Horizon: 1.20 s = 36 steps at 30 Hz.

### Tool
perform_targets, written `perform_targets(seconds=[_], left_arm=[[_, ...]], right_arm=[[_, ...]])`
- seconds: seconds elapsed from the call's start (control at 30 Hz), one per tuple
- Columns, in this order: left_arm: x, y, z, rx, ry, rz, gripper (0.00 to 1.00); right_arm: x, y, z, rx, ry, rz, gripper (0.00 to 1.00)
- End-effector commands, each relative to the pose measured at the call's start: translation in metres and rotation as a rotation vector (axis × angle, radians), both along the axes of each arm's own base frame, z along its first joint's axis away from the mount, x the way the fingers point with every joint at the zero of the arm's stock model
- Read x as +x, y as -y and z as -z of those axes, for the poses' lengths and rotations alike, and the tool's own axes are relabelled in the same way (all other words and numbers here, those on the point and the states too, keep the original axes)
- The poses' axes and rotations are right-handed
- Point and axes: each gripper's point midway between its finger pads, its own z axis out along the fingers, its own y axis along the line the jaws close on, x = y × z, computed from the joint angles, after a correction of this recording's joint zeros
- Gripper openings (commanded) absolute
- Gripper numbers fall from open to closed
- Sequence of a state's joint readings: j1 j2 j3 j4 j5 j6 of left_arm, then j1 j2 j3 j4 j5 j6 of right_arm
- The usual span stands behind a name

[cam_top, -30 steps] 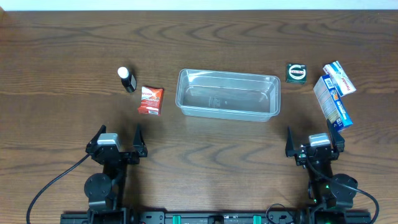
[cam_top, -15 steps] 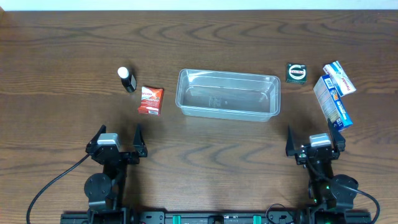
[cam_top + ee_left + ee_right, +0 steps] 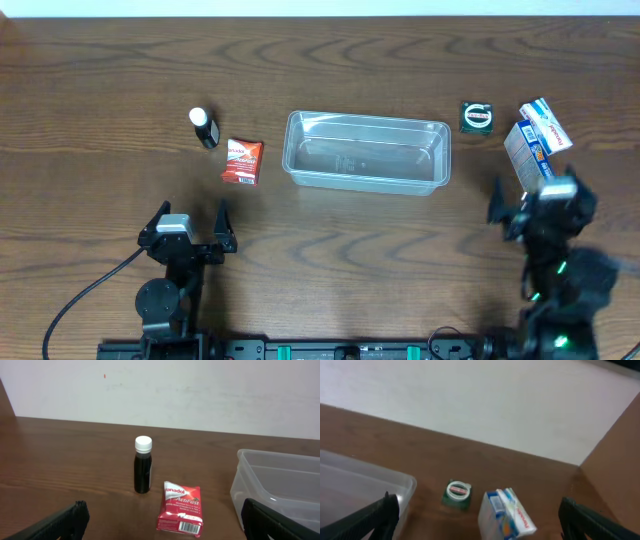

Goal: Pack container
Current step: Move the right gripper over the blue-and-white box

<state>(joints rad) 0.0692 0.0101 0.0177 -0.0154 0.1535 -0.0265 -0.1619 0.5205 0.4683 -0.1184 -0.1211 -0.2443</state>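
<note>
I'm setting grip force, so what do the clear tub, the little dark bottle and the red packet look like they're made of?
Clear tub: probably thin plastic, glossy, see-through with highlights.
Dark bottle: glass or plastic, unclear; shiny, with a white, likely plastic cap.
Red packet: printed thin cardboard, folded edges, flat faces.
</note>
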Motion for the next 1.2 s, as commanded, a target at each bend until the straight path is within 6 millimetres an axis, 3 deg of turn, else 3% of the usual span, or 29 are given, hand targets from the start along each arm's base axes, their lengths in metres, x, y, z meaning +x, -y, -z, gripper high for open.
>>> perform_targets(seconds=[0.0, 0.2, 0.4, 0.57, 0.83, 1.03, 1.17], left_arm=[[-0.001, 0.002, 0.014, -0.01, -0.045, 0.014, 0.98], [-0.001, 0.002, 0.014, -0.01, -0.045, 0.014, 0.98], [-0.001, 0.002, 0.014, -0.01, -0.045, 0.014, 0.98], [-0.001, 0.002, 0.014, -0.01, -0.045, 0.014, 0.98], [-0.001, 0.002, 0.014, -0.01, -0.045, 0.014, 0.98], [-0.001, 0.002, 0.014, -0.01, -0.045, 0.014, 0.98], [-0.001, 0.002, 0.014, -0.01, -0.045, 0.014, 0.98]], right_arm=[[0.034, 0.007, -0.019, 0.051, -0.124, -0.058, 0.99], [0.089, 0.043, -0.014, 0.266, -0.409, -0.112, 0.99], [0.109, 0.079, 0.0, 0.36, -0.548, -0.037, 0.99], [0.104, 0.093, 0.011, 0.342, -0.594, 0.043, 0.99], [0.095, 0.088, 0.027, 0.238, -0.655, -0.026, 0.99], [0.08, 0.086, 0.052, 0.231, -0.773, -0.029, 0.99], [0.078, 0.088, 0.078, 0.216, -0.874, 0.001, 0.99]])
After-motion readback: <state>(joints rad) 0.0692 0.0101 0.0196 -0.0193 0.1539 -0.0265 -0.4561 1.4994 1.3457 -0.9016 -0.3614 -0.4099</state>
